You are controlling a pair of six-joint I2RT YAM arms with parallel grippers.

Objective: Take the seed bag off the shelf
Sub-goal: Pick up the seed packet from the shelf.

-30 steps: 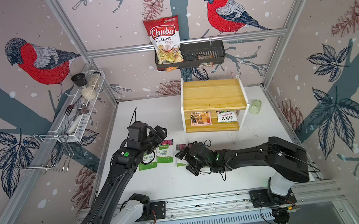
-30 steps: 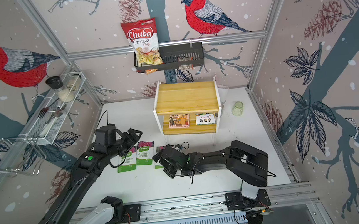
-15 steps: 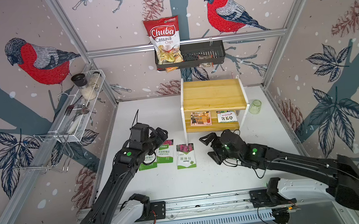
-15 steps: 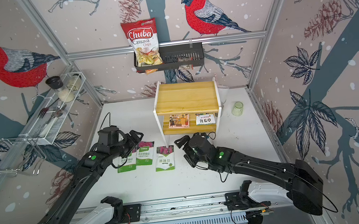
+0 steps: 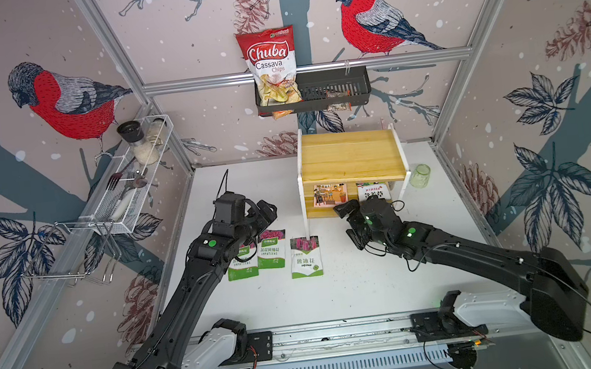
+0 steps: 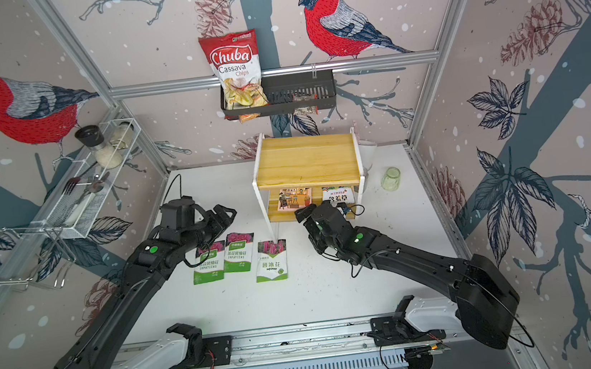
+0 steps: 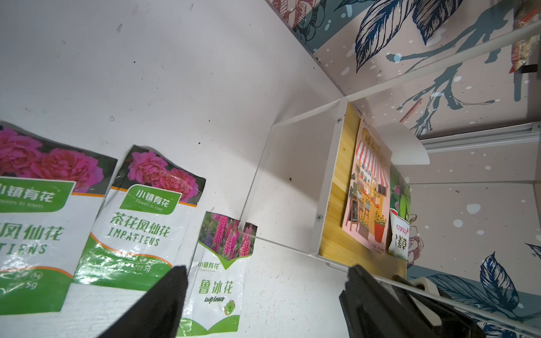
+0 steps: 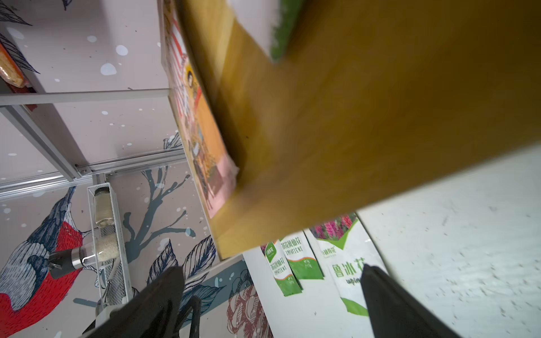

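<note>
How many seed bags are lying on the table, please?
3, in a row left of the shelf: an impatiens bag partly under the left arm, a second impatiens bag beside it, and a lupin bag nearest the shelf's leg. The arm could hide another.

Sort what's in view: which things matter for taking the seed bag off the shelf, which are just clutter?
In the job:
- shelf
- pink illustrated packet and white mimosa packet on its lower tier
- right tool, open, at that tier's front

Just lying about:
- three seed packets flat on the table
- chips bag in black basket
- glass jar
- wire rack
- left tool, open
</note>
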